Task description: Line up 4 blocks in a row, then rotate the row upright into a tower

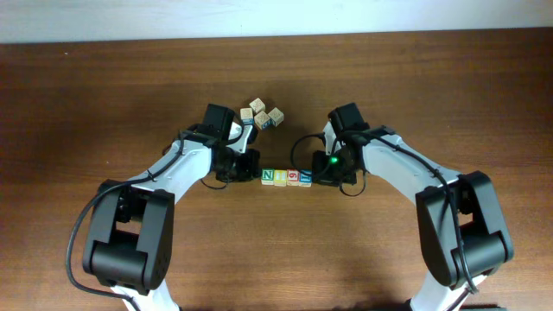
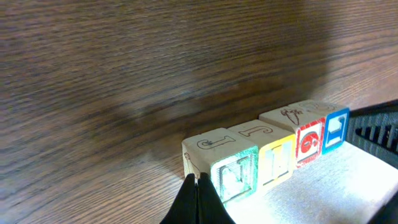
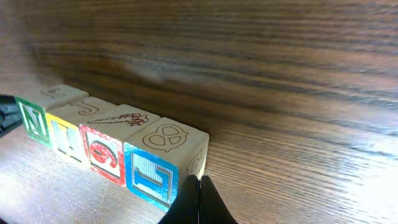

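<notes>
Four blocks [image 1: 287,177] sit in one tight row at frame centre in the overhead view, neighbours touching. Left to right in frame: green block [image 1: 268,176], yellow block [image 1: 281,177], red block [image 1: 294,177], blue block [image 1: 306,177]. Left gripper [image 2: 198,200] is pinched closed on nothing, tips just beside the green end of the row; can't tell if they touch. Right gripper [image 3: 199,200] is likewise closed and empty, tips just beside the blue end; contact unclear too. In the left wrist view the row runs from lower centre up toward the right edge. In the right wrist view it runs from the left edge down to lower centre. Four tan cubes [image 1: 262,113] cluster above the row, apart from it, on the wood table [image 1: 104,86].
</notes>
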### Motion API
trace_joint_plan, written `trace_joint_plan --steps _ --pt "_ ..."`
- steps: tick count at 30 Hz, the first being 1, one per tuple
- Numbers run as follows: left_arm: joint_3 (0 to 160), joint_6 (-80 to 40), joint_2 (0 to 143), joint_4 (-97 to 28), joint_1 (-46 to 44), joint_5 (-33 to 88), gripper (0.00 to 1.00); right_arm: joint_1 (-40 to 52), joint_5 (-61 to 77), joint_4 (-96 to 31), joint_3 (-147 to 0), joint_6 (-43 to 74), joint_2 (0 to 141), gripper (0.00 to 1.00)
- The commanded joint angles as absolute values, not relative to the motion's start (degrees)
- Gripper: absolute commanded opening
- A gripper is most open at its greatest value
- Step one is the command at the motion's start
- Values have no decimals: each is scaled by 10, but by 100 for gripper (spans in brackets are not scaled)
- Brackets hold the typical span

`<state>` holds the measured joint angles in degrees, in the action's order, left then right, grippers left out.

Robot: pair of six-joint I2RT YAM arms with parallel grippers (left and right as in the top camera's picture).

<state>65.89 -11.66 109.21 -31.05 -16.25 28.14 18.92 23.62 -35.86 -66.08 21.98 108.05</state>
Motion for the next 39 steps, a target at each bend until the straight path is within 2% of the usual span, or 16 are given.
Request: trace_joint_plan --steps 1,15,23,34,39 --pt "659 -119 1094 -311 -169 308 0 219 276 -358 -682 210 1056 4" --pt "659 -119 1094 -311 -169 308 0 281 261 -416 -775 194 1052 4" --pt "659 -119 1094 -311 -169 309 0 316 248 -397 -782 193 1052 4" --pt "659 -119 1094 -322 -169 309 0 324 248 -389 -782 199 1053 4" --pt "660 -119 1094 -321 -159 279 0 322 199 -385 -782 215 1053 4"
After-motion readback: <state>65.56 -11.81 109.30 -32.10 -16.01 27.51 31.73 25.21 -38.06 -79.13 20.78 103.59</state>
